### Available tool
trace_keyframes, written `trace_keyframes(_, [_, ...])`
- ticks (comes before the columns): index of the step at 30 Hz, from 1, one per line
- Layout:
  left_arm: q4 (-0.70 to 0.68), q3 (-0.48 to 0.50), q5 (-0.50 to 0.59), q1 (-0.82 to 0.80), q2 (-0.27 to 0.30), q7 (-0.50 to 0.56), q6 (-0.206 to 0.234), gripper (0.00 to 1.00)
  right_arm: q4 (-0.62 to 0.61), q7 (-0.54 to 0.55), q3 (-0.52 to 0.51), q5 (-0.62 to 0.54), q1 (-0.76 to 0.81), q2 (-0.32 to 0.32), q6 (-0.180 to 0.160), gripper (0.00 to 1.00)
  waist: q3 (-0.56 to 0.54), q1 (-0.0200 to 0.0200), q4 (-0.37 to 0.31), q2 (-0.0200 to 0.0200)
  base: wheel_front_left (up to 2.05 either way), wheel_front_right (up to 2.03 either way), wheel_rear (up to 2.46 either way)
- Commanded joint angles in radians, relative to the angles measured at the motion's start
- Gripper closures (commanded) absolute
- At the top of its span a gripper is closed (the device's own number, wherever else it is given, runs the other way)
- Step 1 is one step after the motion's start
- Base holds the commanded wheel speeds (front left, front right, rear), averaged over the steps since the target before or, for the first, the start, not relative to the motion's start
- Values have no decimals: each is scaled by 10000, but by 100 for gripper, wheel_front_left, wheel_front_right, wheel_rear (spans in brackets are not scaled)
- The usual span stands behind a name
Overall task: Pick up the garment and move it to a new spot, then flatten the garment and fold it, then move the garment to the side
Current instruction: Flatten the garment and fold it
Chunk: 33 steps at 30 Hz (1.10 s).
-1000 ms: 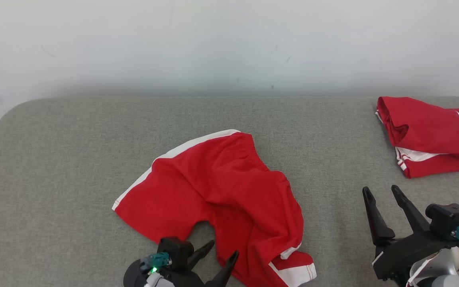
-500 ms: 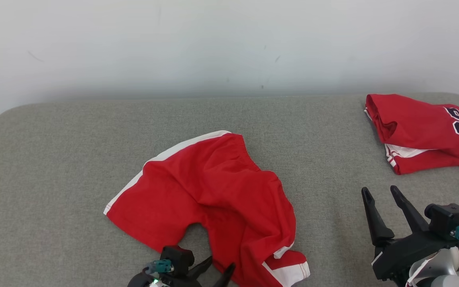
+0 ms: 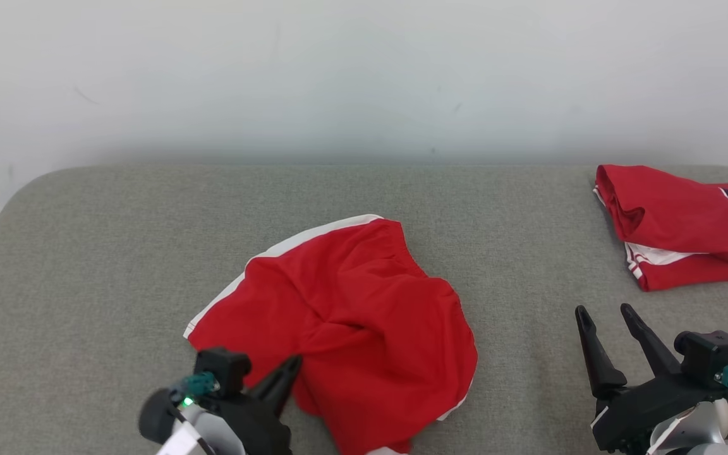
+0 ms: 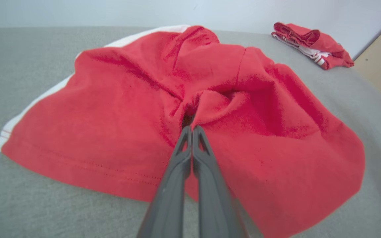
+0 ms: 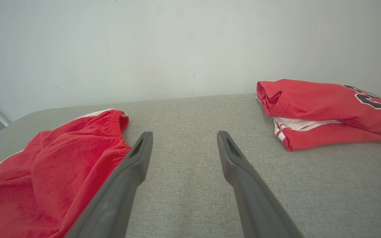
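Grip at the near edge: the left gripper (image 3: 291, 365), fingers pressed together, pinches a fold of the crumpled red cloth shorts with white side stripes (image 3: 351, 316), which spread far and right of it at the middle of the grey padded worktop (image 3: 86, 253). The right gripper (image 3: 605, 311) stands spread and empty, well apart to the right.

High head view, low wrist views, shared garment (image 3: 351, 316)
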Motion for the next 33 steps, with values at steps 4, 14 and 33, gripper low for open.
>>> trace_keyframes(4, [-1061, 132, 283, -247, 783, 444, 669, 100, 21, -64, -6, 62, 97, -14, -10, 0, -139, 0, 127, 0, 0, 0, 0])
trace_keyframes(14, [-3630, -68, 613, -281, 2126, 1841, 1911, 100, 69, -52, 109, 85, 134, -15, -10, 0, -154, 0, 128, 0, 0, 0, 0])
trace_keyframes(33, [573, -371, 653, -784, -603, -361, -270, 100, 76, 44, 225, -76, -123, -59, -10, 0, 69, 0, 294, 0, 0, 0, 0])
